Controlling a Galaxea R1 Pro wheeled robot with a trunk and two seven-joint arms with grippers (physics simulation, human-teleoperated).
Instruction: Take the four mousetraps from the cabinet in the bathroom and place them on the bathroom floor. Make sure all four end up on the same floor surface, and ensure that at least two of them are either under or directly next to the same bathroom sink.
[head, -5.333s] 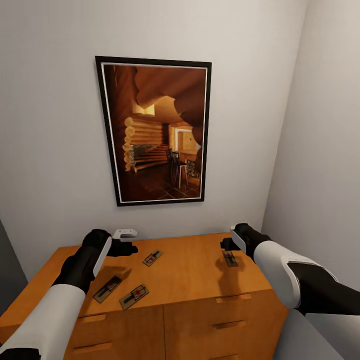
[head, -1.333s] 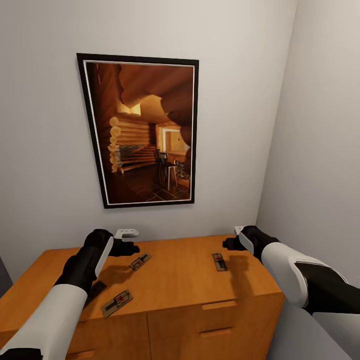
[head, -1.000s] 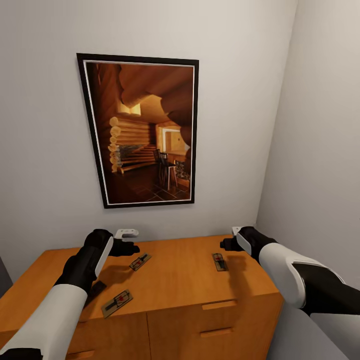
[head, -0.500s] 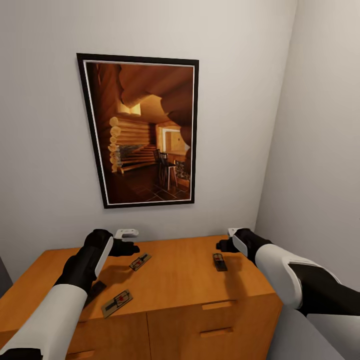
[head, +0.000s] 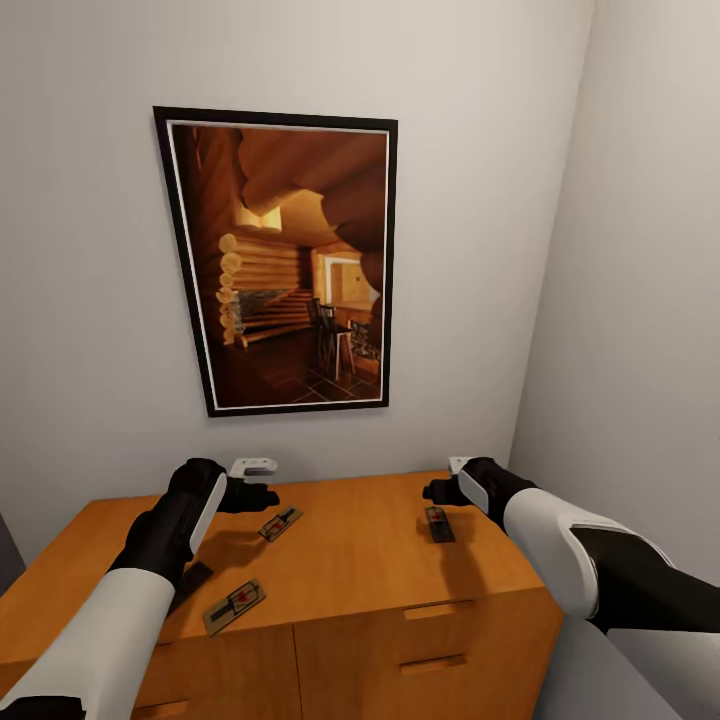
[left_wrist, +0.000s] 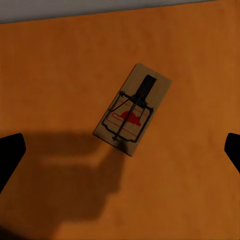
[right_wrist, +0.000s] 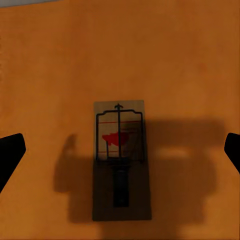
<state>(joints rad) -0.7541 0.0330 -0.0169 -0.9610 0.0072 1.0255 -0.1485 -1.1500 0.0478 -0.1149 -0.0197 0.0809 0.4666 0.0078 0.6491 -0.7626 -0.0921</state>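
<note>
Here, atop cabinet (head: 370, 545): right end effector (head: 437, 491) spread wide, hovering over one mousetrap (right_wrist: 121, 159); left end effector (head: 262, 495) likewise wide above another mousetrap (left_wrist: 133, 109); both untouched.

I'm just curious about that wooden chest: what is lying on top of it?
Three mousetraps show on the cabinet. A dark flat shape beside the left arm may be a fourth; the arm covers most of it.

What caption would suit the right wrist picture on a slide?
Open right pincer above a small brown wooden mousetrap lying flat on the orange-brown wooden cabinet top.
</note>
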